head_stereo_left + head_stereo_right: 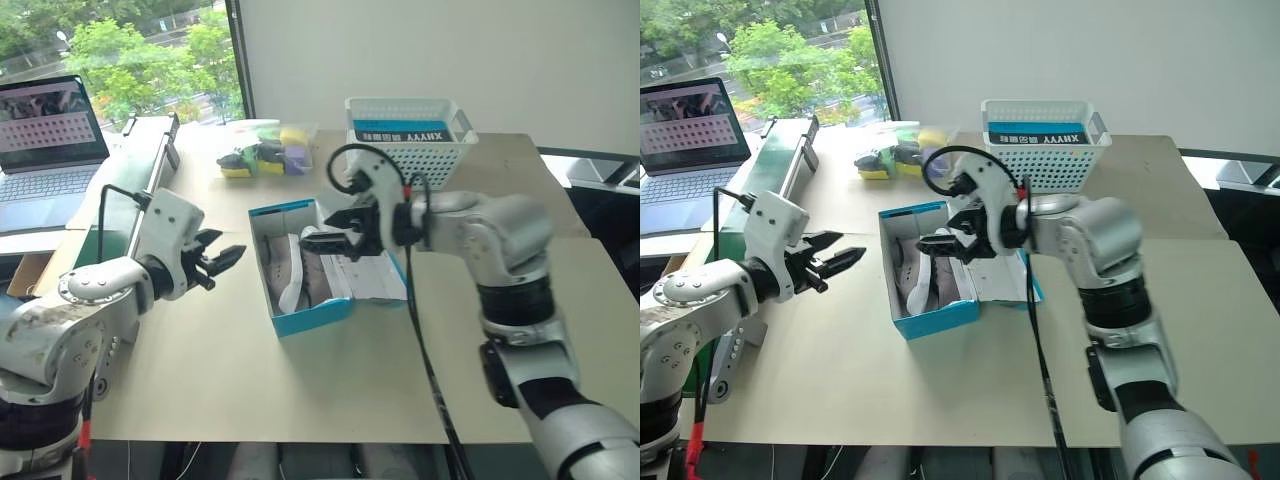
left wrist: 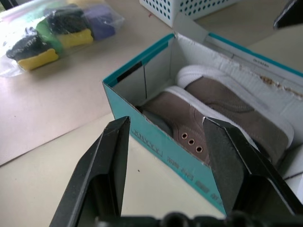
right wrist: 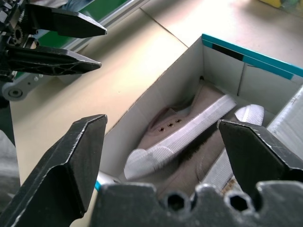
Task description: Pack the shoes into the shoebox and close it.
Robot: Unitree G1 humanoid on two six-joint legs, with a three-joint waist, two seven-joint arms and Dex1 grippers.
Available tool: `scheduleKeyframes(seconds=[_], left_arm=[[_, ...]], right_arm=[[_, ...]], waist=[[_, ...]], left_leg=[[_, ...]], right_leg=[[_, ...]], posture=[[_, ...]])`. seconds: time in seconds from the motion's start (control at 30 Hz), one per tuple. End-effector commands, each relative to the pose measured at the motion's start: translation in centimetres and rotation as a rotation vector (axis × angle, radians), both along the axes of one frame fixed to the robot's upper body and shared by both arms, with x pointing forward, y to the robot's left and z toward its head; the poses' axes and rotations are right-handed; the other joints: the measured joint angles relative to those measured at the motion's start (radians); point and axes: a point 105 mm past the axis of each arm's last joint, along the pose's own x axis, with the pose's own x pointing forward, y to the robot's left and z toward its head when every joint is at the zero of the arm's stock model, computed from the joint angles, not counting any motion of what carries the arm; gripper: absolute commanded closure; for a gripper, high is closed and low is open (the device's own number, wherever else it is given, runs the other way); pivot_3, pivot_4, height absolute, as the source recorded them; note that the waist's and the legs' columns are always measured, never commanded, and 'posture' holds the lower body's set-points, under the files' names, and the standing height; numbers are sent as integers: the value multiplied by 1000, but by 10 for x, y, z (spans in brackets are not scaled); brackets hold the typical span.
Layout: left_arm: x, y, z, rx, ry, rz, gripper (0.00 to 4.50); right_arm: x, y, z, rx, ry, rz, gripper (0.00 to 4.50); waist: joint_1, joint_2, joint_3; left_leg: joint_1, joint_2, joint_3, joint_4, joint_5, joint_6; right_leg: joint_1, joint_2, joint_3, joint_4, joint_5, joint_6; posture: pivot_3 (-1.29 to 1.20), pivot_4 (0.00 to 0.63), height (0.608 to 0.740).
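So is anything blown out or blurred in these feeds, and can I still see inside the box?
Left eye view: window daylight bright behind the laptop, tabletop evenly lit. Left wrist view: wrapped items washed by glare; shoebox interior readable. Right wrist view: shoes sharp, own fingers dark in the foreground.

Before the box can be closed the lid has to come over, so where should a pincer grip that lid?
Probably the lid's free far edge, approached from the robot's right. It lies open flat on the table beside the shoebox, hinged along the right wall, so lifting that edge swings it over the shoes.
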Motion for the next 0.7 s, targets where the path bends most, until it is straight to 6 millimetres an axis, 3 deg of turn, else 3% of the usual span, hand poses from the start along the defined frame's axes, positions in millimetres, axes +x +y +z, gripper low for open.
scheduleKeyframes(seconds=[0.03, 0.17, 0.3, 0.37, 0.47, 0.6, 0.7], left_arm=[[2, -10, 13, 9, -59, -97, 1922], [2, -20, 16, 14, -46, -197, 1922], [2, -32, 18, 62, -7, -343, 1922], [3, -32, 16, 108, 17, -389, 1922], [5, -32, 16, 152, 41, -446, 1922], [12, -30, 18, 196, 48, -480, 1922], [14, -34, 20, 211, 53, -518, 1922]], right_arm=[[-13, -16, 14, 14, -63, 34, 989], [-32, -36, 15, -7, -47, 53, 2438], [-76, -72, -9, -158, 68, 69, 3889], [-82, -82, -20, -178, 100, 18, 4440], [-88, -90, -48, -172, 163, -67, 4440], [-121, -91, -102, -109, 321, -118, 4440], [-96, -96, -132, 62, 286, -381, 4440]], waist=[[0, 0, 0], [5, 0, 1], [14, 0, 2], [20, 0, 2], [10, 0, 2], [19, 0, 2], [19, -1, 2]], left_leg=[[0, 0, 0, 0, 0, 0], [-2, 0, 0, 0, 0, 0], [-3, 0, 1, 0, -1, 2], [-3, 0, 1, -1, -2, 3], [-1, 0, 2, 0, -2, 4], [-2, 0, 2, 0, -2, 4], [-2, 0, 1, 1, -2, 4]], right_leg=[[1, 0, 0, -1, 0, 0], [1, 0, 0, -4, 0, 0], [1, -1, 0, -6, 0, 1], [1, -1, -1, -7, -1, 1], [2, 0, 1, -7, -1, 1], [2, 0, 0, -6, -1, 1], [2, 0, 0, -5, -1, 2]], posture=[[0, 150, 740], [0, 150, 740], [0, 150, 740], [0, 150, 740], [0, 150, 740], [0, 150, 740], [0, 150, 740]])
